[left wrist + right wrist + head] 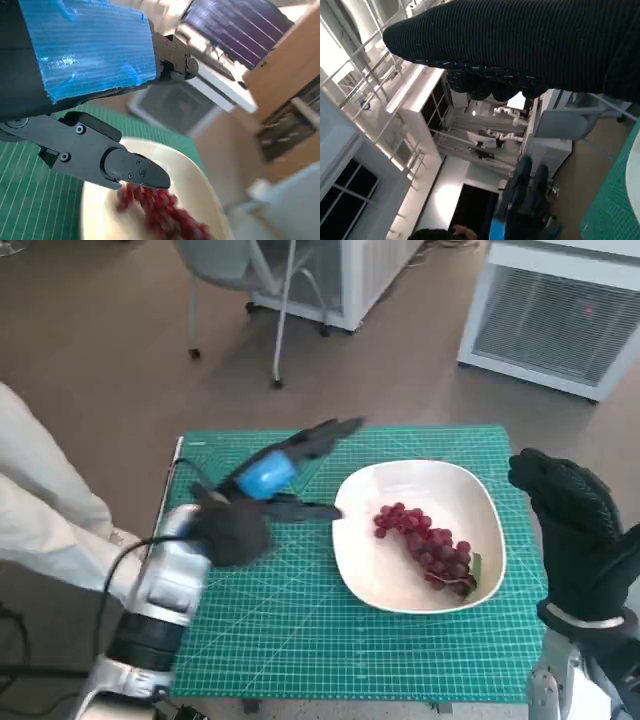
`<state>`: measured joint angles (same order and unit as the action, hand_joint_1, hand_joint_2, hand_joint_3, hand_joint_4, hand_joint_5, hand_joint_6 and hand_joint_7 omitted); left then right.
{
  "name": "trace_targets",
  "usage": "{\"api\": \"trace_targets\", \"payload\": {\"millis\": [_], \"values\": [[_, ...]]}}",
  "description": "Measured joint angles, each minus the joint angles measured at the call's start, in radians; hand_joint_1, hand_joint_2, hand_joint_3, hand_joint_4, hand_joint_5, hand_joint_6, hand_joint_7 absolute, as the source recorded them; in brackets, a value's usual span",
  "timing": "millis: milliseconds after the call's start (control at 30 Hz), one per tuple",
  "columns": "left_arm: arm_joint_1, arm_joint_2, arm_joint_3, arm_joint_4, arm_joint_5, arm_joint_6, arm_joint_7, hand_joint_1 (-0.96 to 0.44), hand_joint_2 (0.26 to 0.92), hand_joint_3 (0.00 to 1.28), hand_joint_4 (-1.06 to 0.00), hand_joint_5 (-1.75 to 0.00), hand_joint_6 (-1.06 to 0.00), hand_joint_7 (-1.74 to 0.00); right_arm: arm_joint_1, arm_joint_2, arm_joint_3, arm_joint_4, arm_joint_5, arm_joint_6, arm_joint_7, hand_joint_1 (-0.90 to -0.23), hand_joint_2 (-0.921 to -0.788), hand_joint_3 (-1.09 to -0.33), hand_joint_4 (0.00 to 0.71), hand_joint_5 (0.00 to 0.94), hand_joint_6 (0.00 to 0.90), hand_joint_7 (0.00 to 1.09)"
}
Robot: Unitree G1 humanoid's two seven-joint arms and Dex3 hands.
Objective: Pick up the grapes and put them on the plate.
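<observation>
Red grapes (pixel 428 545) lie in a bunch on the white plate (pixel 360 575), running from plate centre toward its near right rim, stem end at the near right. Plate sits on the green cutting mat (pixel 300 640) covering the counter, right of mat centre. Left hand (pixel 268 476) hovers just left of the plate, blue-taped back up, fingers spread apart and holding nothing; one black finger (pixel 305 508) points at the plate's left rim, others reach up toward the mat's far edge. In the left wrist view a fingertip (pixel 140 172) hangs above the blurred grapes (pixel 160 210) and plate (pixel 200 185). Right hand (pixel 570 520) in black glove is raised beside the mat's right edge, well clear of the plate, fingers loosely extended, empty. Office chair (pixel 240 270) and white cabinets (pixel 560 315) stand on the brown floor beyond the counter.
</observation>
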<state>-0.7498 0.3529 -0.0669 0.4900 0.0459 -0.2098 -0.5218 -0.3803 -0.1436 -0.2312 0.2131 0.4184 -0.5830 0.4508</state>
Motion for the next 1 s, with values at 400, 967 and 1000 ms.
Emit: {"api": "trace_targets", "payload": {"millis": [400,967,1000], "values": [[0.163,-0.105,0.266,-0.016,-0.479,-0.029,-0.212,-0.54,0.921,0.15,-0.09,-0.01,-0.22,-0.01,-0.008,0.003,0.003,0.003,0.0,-0.005,0.0,-0.447,-0.921,-0.535,0.695,0.003,0.386,0.61],[0.342,-0.131,0.3,-0.202,-0.56,-0.029,-0.23,-0.57,0.921,0.17,-0.1,-0.01,-0.18,0.0,-0.009,0.004,0.019,0.005,-0.003,0.005,0.0,-0.442,-0.921,-0.543,0.694,0.002,0.382,0.61],[0.342,-0.133,0.301,-0.203,-0.565,-0.029,-0.23,-0.57,0.921,0.17,-0.1,-0.01,-0.18,0.0,-0.009,0.004,0.02,0.005,-0.003,0.007,0.0,-0.442,-0.921,-0.543,0.694,0.002,0.382,0.61]]}}
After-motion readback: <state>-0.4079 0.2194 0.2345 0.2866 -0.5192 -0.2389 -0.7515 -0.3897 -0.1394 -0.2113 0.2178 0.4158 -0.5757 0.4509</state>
